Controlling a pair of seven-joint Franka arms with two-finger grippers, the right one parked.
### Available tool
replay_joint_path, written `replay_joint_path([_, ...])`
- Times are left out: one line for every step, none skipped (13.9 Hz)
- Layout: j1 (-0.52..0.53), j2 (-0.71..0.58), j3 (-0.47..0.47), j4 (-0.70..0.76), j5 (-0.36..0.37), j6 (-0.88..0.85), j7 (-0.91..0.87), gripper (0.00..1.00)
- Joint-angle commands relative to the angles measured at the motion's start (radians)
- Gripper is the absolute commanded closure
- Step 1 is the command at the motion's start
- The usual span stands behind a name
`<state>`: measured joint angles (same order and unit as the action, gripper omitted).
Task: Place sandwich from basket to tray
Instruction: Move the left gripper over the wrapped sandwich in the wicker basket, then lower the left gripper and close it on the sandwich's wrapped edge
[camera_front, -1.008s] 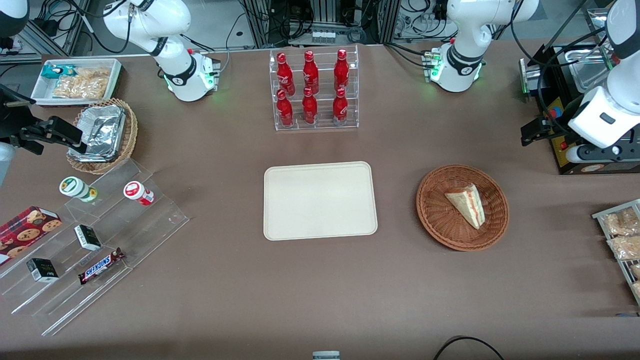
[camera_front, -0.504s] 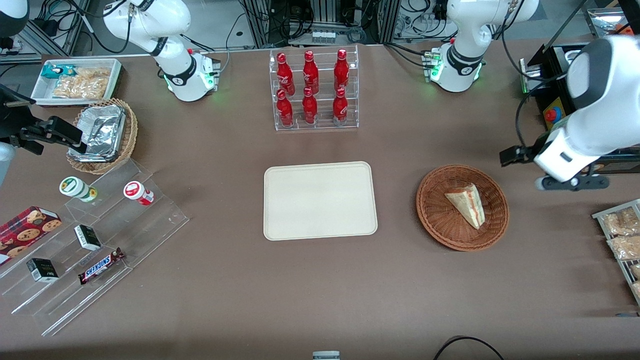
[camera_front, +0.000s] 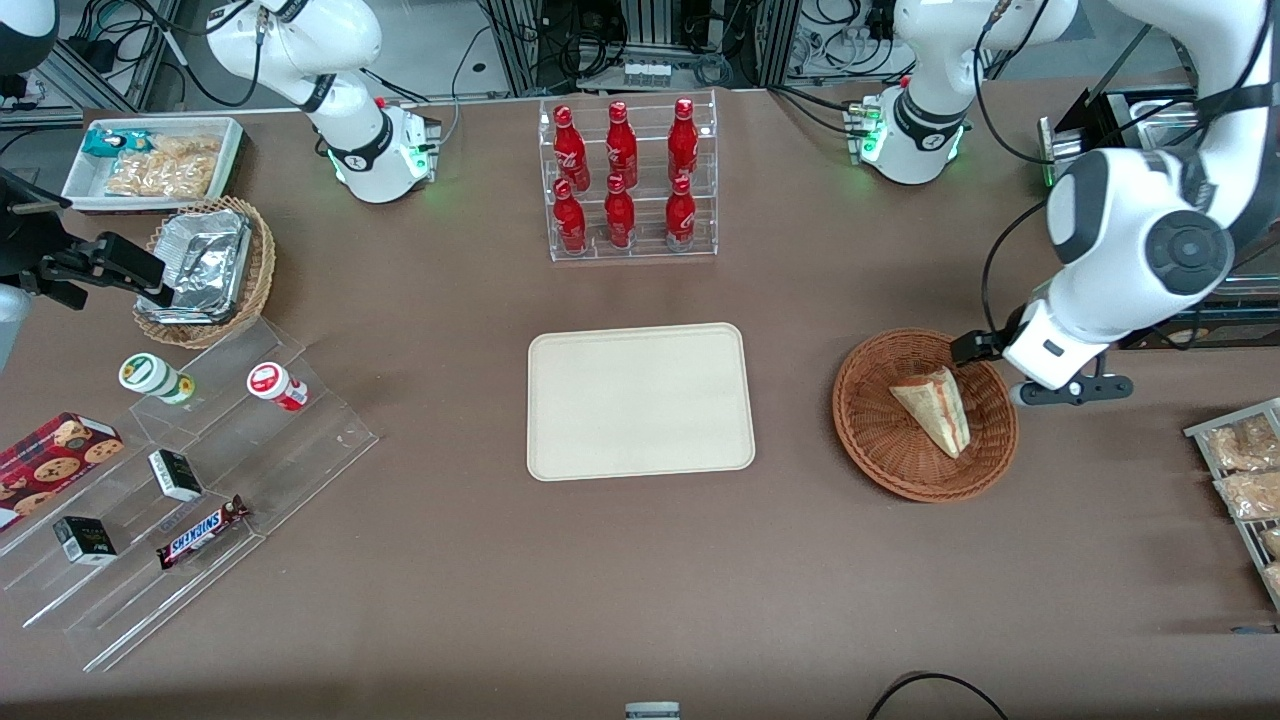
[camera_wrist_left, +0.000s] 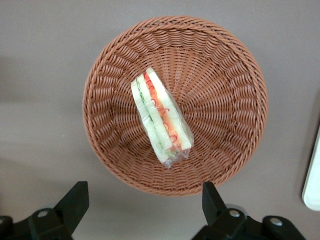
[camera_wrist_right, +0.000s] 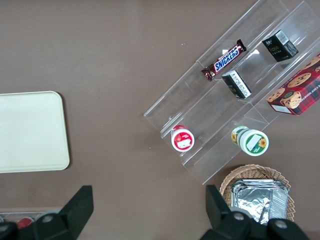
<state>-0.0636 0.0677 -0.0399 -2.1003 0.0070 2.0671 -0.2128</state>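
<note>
The sandwich (camera_front: 934, 408), a pale wedge with red, green and white filling on its cut edge, lies in the round reddish-brown wicker basket (camera_front: 875, 440). Both also show in the left wrist view: the sandwich (camera_wrist_left: 161, 118) in clear wrap, in the middle of the basket (camera_wrist_left: 225, 100). The left gripper (camera_front: 1000, 368) hangs high above the basket's rim on the working arm's side. Its fingers (camera_wrist_left: 74, 202) are spread wide and empty. The cream-beige tray (camera_front: 640, 400) lies flat at the table's middle, with nothing on it.
A clear rack of red bottles (camera_front: 626, 180) stands farther from the front camera than the tray. A black box (camera_front: 1150, 150) and a rack of snack packets (camera_front: 1245, 485) stand at the working arm's end. Stepped clear shelves with snacks (camera_front: 180, 480) and a tan foil-holding basket (camera_front: 205, 268) stand at the parked arm's end.
The left arm has swung in from the table's working-arm end toward the basket. Its gripper now hangs over the basket's rim. The sandwich, basket and tray have not moved.
</note>
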Motion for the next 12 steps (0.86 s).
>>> replay_joint_path([-0.004, -0.011, -0.012, -0.073, -0.005, 0.097, -0.145, 0.0])
replay_joint_path([-0.004, -0.002, -0.018, -0.09, -0.005, 0.128, -0.228, 0.0])
replay_joint_path([-0.004, 0.004, -0.024, -0.101, -0.005, 0.146, -0.291, 0.0])
replay_joint_path([-0.004, 0.014, -0.024, -0.113, -0.005, 0.169, -0.327, 0.0])
replay_joint_path([-0.004, 0.018, -0.026, -0.118, -0.005, 0.183, -0.374, 0.0])
replay_joint_path([-0.004, 0.033, -0.026, -0.119, -0.005, 0.191, -0.441, 0.0])
replay_joint_path([-0.004, 0.047, -0.026, -0.118, -0.005, 0.208, -0.479, 0.0])
replay_joint_path([-0.004, 0.064, -0.026, -0.119, -0.005, 0.222, -0.482, 0.0])
replay_joint_path([-0.004, 0.078, -0.026, -0.119, -0.005, 0.238, -0.485, 0.0])
replay_joint_path([-0.002, 0.092, -0.026, -0.119, -0.005, 0.254, -0.487, 0.0])
replay_joint_path([-0.002, 0.107, -0.026, -0.118, -0.007, 0.26, -0.488, 0.0])
replay_joint_path([-0.002, 0.122, -0.026, -0.118, -0.007, 0.278, -0.497, 0.0])
